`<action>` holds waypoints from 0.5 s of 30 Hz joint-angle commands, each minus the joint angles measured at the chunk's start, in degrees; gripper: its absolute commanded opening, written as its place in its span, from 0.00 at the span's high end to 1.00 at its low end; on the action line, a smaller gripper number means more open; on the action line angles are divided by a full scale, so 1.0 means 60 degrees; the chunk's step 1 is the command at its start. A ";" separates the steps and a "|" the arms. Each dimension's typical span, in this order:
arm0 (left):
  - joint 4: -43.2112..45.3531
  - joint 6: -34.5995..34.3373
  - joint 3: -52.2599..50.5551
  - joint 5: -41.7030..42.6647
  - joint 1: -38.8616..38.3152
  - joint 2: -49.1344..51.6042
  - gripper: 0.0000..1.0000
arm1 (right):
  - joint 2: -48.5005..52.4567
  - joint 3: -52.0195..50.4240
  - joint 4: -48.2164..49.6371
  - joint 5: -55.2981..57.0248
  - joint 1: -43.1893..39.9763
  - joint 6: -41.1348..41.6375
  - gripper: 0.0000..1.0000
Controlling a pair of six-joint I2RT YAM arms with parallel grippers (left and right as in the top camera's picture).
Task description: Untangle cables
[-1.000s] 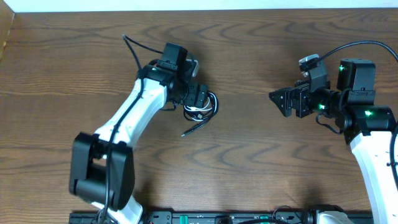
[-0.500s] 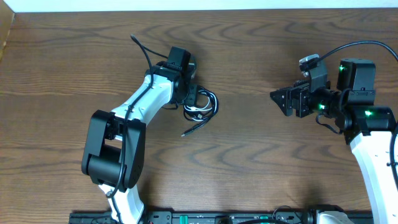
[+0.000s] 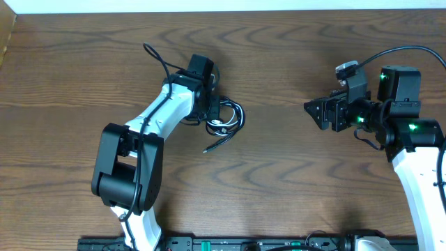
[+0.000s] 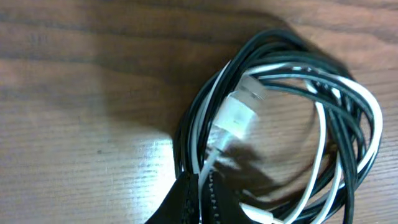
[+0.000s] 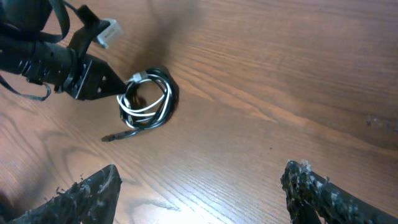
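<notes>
Where the wood-grain surface (image 3: pixel 279 181) ends along its far edge, we see a pale strip, and open wood lies between the two arms. Left of centre, our left gripper (image 3: pixel 213 113) is closed to a seam, pinching the left edge of the coiled black-and-white cables (image 4: pixel 239 112). Well apart at right, the right gripper (image 3: pixel 315 114) hovers spread wide, holding nothing.

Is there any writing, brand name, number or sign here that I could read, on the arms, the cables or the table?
No text can be read in any view.
The cables and their white plug carry no print.
The left arm and the right arm show no lettering; the right arm has only green lights.
The dark strip at the table's near edge is too small to read.
</notes>
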 commanded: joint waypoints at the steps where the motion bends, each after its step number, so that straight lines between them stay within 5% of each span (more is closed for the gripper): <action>1: -0.0022 -0.0087 0.0142 -0.0029 -0.0025 -0.0535 0.93 | 0.0055 0.0186 -0.0033 0.0004 0.0142 0.0044 0.20; 9: 0.1158 -0.0095 0.0160 -0.0022 -0.0200 -0.3716 0.92 | 0.0284 0.0186 -0.0011 0.0004 0.0142 0.0379 0.21; 15: 0.1016 -0.0091 0.0157 -0.0022 -0.0834 -0.4626 0.92 | 0.0616 0.0186 0.0000 0.0000 0.0142 0.0404 0.21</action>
